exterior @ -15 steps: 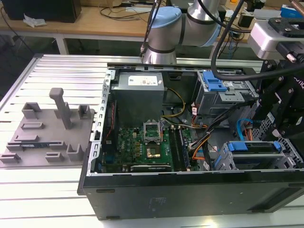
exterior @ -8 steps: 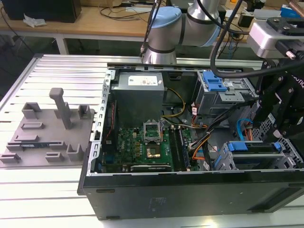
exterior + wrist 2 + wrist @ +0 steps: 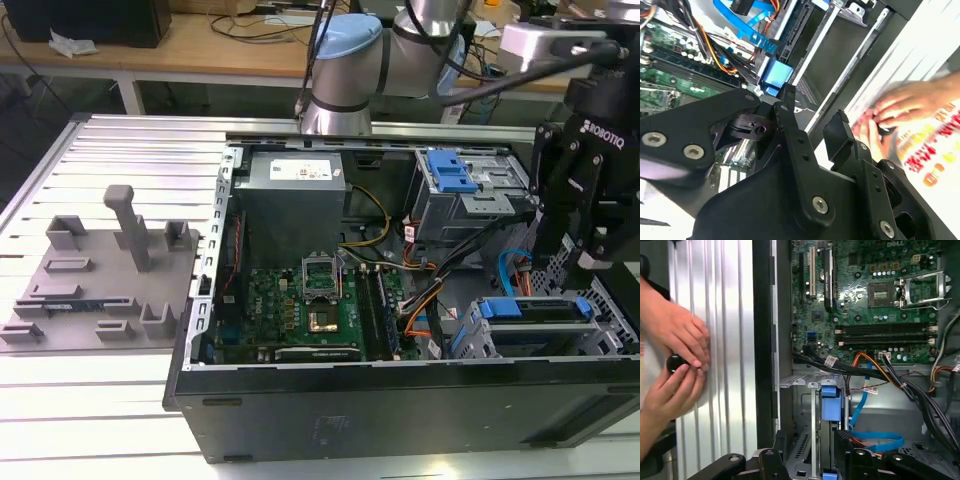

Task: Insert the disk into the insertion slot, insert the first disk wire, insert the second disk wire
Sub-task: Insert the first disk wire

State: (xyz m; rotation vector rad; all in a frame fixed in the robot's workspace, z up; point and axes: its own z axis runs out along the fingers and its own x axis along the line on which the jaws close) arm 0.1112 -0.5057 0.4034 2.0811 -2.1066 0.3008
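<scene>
The gripper [image 3: 810,442] hung over the near corner of the open case [image 3: 400,410] at the exterior view's right, its fingers [image 3: 790,125] spread wide and holding nothing. Directly below them sat the disk [image 3: 530,308], which appeared already pushed into the insertion slot [image 3: 466,336]. Blue parts showed at both ends of the low grey cage, with a dark part between them, and the silver body was hidden.

With the disk apparently home, the work in hand looked to be the first wire. A flat blue cable [image 3: 880,440] lay in a loose loop just beside the cage, and a bundle of orange and black wires [image 3: 880,372] crossed between it and the motherboard [image 3: 865,300].

Doing this well would probably mean taking the cable close behind its plug, so the soft ribbon could not fold. The plug would need to be square to the disk's socket before any push (a tilted plug is likely to jam). The wide fingers should stay clear of the bundle.

A person's hands [image 3: 677,340] rested on the ribbed table [image 3: 725,300] just outside the case wall, so slow travel seemed wise.
</scene>
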